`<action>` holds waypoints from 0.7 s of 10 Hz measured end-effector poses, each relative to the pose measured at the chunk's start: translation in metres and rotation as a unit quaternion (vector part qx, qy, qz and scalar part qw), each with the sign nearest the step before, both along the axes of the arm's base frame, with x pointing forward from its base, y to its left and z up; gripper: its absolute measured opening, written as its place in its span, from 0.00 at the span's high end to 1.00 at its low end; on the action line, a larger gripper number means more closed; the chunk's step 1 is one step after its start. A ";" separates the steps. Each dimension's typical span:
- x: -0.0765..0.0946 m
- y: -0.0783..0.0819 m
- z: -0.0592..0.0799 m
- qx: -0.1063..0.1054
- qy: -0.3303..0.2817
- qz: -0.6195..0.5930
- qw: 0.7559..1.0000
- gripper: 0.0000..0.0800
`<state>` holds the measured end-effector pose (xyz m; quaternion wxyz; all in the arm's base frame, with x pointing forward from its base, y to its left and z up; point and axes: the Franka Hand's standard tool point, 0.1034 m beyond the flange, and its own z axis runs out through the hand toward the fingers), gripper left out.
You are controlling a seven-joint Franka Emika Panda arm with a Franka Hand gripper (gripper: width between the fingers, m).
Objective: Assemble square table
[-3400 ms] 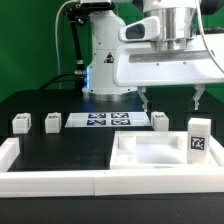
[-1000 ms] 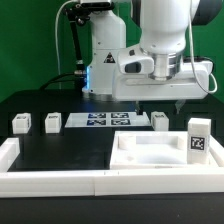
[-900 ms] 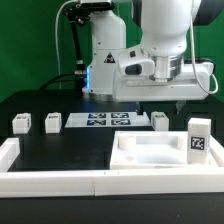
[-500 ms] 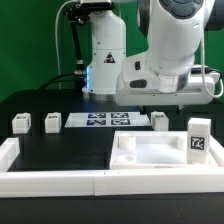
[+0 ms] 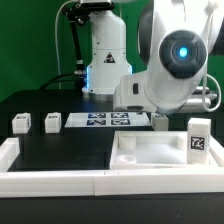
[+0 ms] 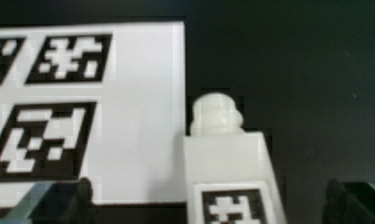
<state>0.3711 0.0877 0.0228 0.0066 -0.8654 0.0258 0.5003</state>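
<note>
The square table's top [image 5: 150,152], a white slab with a raised rim, lies at the front on the exterior view's right. One leg block [image 5: 197,138] stands upright by its right edge. Two more leg blocks [image 5: 20,123] [image 5: 52,122] sit on the left, and another leg block [image 5: 160,121] lies just right of the marker board [image 5: 100,120]. In the wrist view my gripper [image 6: 210,205] is open, straddling that tagged leg block [image 6: 219,160] without touching it. One dark finger [image 6: 59,200] is on the marker board [image 6: 77,100] side, the other finger [image 6: 356,198] over black table.
Long white border rails [image 5: 50,180] run along the front and left edges of the black table. The arm's base [image 5: 100,60] stands at the back behind the marker board. The arm's bulky wrist [image 5: 180,70] hangs over the table top's far edge.
The arm has swung and lowered from above the table top toward the leg block beside the marker board, its wrist turning to the camera. The jaws stayed open.
</note>
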 end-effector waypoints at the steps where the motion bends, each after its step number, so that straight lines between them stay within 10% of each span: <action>1: 0.001 0.001 -0.001 0.000 -0.006 0.001 1.000 0.19; 7: -0.001 0.013 -0.010 0.006 -0.040 0.009 0.999 0.19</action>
